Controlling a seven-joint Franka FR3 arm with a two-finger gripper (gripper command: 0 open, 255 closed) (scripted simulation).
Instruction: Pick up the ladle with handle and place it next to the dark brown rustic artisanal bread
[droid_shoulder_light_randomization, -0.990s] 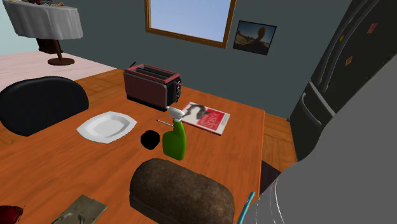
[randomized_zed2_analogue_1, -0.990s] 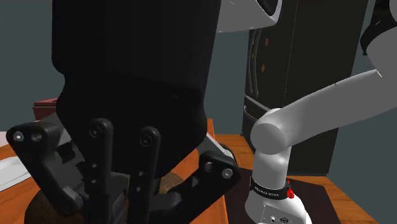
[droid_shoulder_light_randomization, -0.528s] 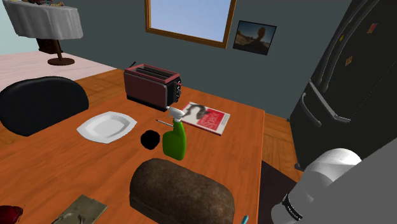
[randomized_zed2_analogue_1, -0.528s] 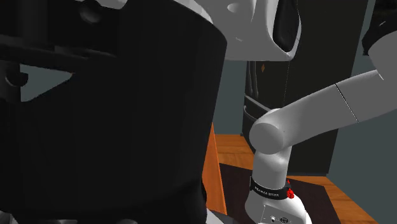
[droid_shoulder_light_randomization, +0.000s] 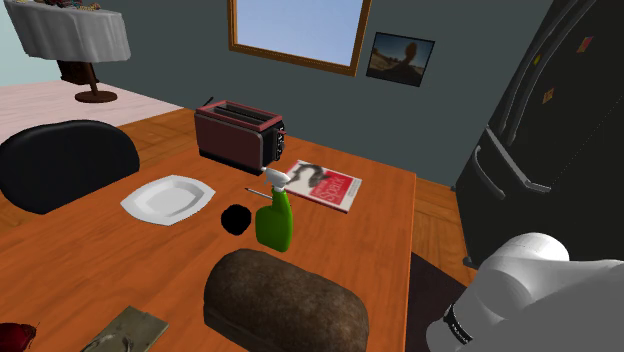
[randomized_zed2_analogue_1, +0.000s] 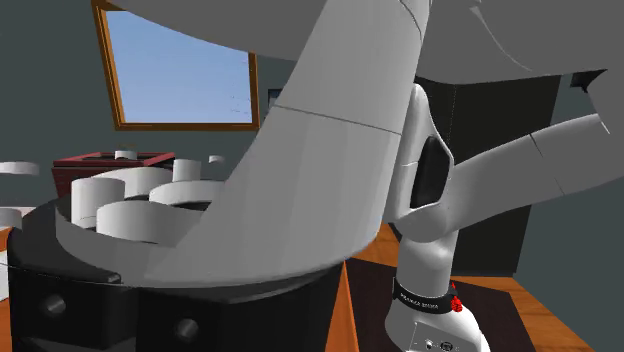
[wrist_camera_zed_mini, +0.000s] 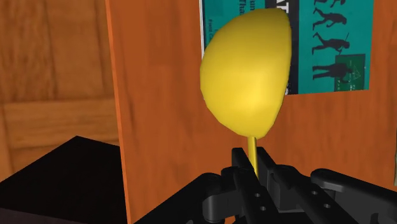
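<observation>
Jaws clamped tight on the thin stem of the yellow ladle (wrist_camera_zed_mini: 247, 70), its bowl hanging over the orange worktop (wrist_camera_zed_mini: 159, 95). I cannot tell where it sits against the dark brown loaf (droid_shoulder_light_randomization: 285, 305). Half a second ago the black hand blotted out my second exterior view; now the white arm (randomized_zed2_analogue_1: 330, 150) sweeps across it instead. Beyond the loaf, the green spray bottle (droid_shoulder_light_randomization: 274, 220) and, farther still, the red toaster (droid_shoulder_light_randomization: 238, 137) have not budged.

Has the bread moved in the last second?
No. In the shoulder view the bread still lies just below the green bottle.
</observation>
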